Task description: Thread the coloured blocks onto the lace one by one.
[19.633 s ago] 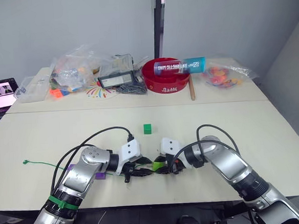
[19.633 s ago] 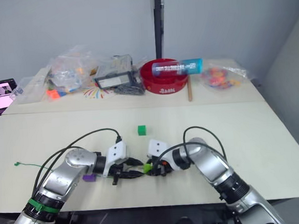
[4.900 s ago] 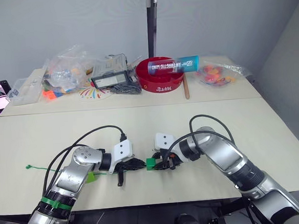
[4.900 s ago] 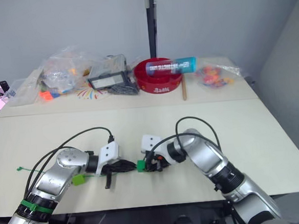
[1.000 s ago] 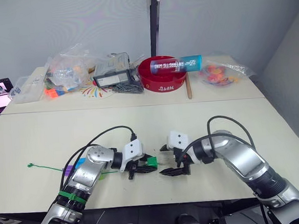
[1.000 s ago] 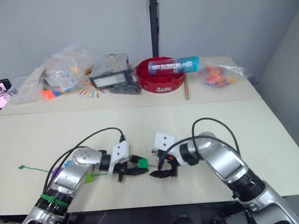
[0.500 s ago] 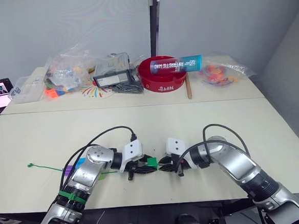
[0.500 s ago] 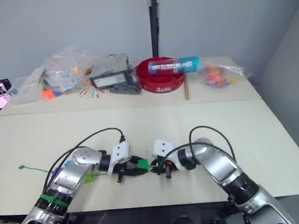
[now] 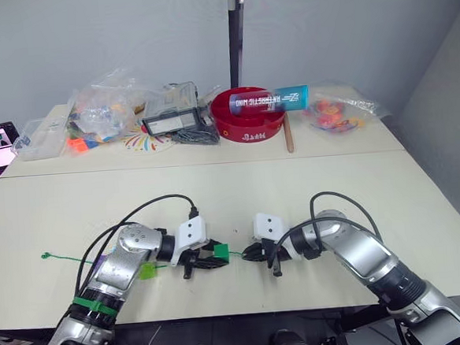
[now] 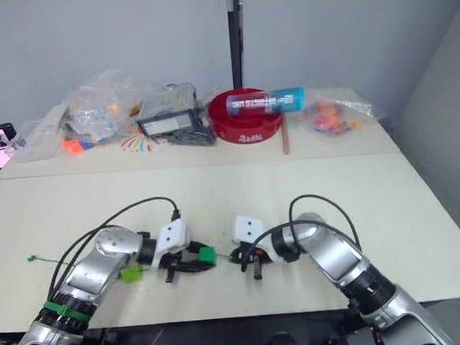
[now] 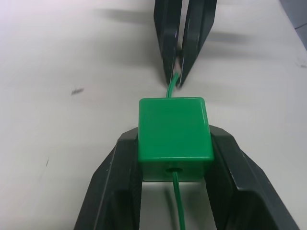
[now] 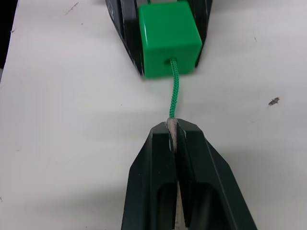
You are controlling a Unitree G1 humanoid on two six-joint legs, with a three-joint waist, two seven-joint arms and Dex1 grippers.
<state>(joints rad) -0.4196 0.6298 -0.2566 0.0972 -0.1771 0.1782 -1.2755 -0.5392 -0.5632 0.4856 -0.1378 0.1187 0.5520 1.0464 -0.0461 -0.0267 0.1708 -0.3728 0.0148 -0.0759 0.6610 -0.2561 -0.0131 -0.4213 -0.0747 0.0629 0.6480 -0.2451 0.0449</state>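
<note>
left pincer point(image 9: 207, 259) slid its dark green block point(image 9: 220, 252) leftward on the cream table point(image 9: 294, 192).

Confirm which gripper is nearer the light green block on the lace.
Left. The left gripper holds the dark green block, with the light green block just behind its wrist. The right gripper pinches the lace tip, farther away.

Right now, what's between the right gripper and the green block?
A short run of green lace, leading from the block held by the left gripper to the right gripper, shut on its pale tip. The right wrist view shows it.
</note>
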